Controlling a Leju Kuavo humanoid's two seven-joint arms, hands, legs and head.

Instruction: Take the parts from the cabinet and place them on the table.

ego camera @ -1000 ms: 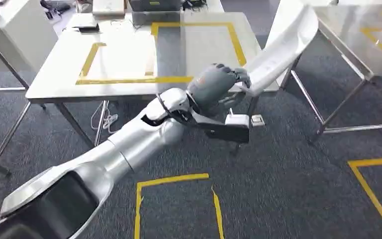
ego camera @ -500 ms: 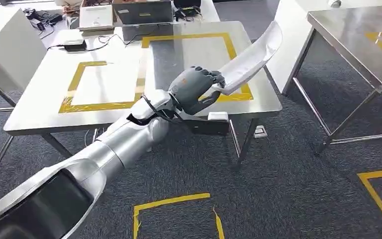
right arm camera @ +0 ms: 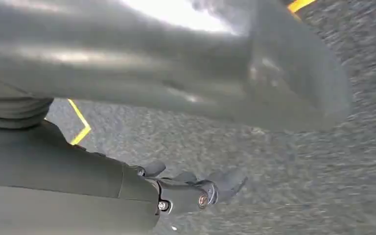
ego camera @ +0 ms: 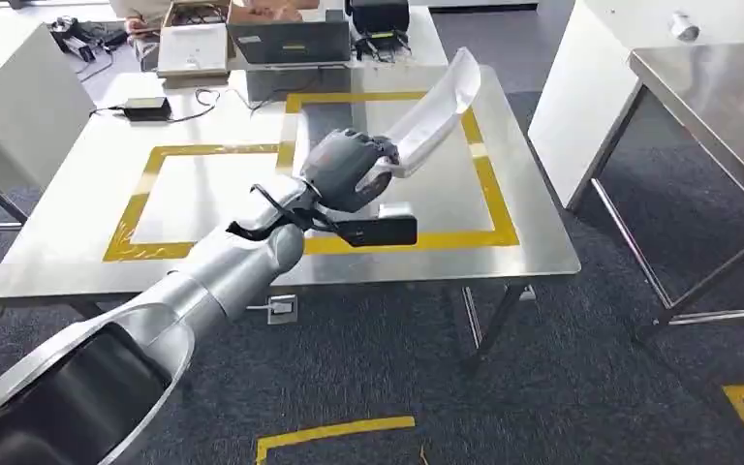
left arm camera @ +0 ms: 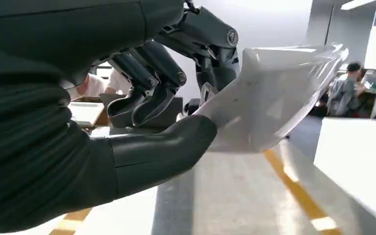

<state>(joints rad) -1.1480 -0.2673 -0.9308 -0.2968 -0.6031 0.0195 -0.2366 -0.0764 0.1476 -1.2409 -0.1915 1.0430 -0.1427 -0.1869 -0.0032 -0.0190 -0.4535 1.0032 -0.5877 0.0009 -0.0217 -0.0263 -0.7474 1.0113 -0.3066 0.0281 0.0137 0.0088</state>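
While the left hand (ego camera: 347, 167) is gripping one end of the long white moulded part (ego camera: 433, 111) above the taped surface (ego camera: 533, 254), it is looking light, thin, springy; mid-length hold seems steadier. The right hand (right arm camera: 196, 188) is hanging, fingers loosely apart, holding nothing.

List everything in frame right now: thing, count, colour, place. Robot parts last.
white part: 1, white, long and curved, held over the table's right yellow square
table: 1, steel, ahead of the robot, two yellow tape squares on top
laptop: 1, grey, far edge of the table
power adapter: 1, black, far left of the table, cabled
second table: 1, steel, to the right
floor tape: yellow, on grey carpet near the robot
people: in the background of the left wrist view, blurred
left hand: grey, fingers and thumb holding the white part
right hand: dark, hanging over the carpet, holding nothing
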